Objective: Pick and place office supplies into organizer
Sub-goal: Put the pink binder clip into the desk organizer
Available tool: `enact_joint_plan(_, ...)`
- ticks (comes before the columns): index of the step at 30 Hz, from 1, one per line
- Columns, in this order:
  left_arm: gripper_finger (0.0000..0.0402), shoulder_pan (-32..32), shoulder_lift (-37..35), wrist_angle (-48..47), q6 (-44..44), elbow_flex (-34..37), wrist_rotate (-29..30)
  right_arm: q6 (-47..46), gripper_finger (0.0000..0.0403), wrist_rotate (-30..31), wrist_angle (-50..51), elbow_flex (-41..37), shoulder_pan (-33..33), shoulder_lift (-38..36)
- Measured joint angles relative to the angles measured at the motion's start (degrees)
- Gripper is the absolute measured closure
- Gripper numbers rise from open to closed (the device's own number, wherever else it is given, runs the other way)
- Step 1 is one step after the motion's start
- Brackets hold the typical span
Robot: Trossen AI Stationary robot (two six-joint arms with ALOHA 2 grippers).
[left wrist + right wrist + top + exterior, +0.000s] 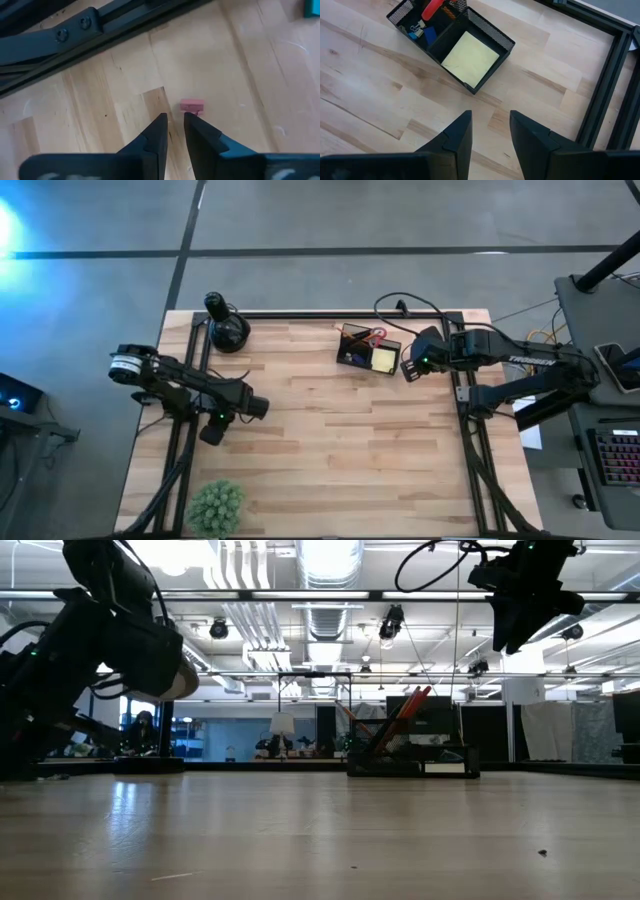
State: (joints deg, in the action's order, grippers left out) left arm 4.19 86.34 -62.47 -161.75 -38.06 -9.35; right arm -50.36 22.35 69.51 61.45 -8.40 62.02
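A small pink piece [191, 105] lies flat on the wooden table near its left side. My left gripper [174, 118] [212, 432] points steeply down at it, open by a narrow gap, and the piece sits just beyond one fingertip, not between the two. The black mesh organizer [368, 350] [452, 40] stands at the far right of the table. It holds a yellow sticky-note pad [470, 58], red-handled scissors [432, 7] and small blue items. My right gripper [490, 120] [408, 370] hangs open above the table just right of the organizer, with nothing between its fingers. My left gripper comes from above, slanting down, and one fingertip [192, 122] stands right at the near edge of the pink piece [191, 110], which lies flat on the table. Whether the fingertip touches it, I cannot tell.
A round black object with an upright knob [227, 328] stands at the far left. A green plant [217, 506] stands at the near left edge. Black frame rails [200, 360] [600, 100] run along both sides of the table. Bare wood [340, 450] lies in the middle.
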Motion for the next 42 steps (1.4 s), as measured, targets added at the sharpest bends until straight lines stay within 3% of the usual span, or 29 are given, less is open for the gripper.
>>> enact_joint_plan(9, 0.0346, -0.01, -0.27, -0.84, 0.35, -0.38, -0.65, 0.00, 0.0280, 0.00, 0.00, 0.00, 0.02, 0.00)
enact_joint_plan(19, 0.0283, -0.05, -0.32, -1.01, -0.09, 0.05, -0.29, 0.00, 0.0280, 0.00, 0.00, 0.00, 0.01, 0.00)
enact_joint_plan(42, 0.0281, -0.04, -0.35, -0.99, -1.00, -0.60, 2.31, -0.01, 0.0280, 0.00, 0.00, 0.00, 0.00, 0.00)
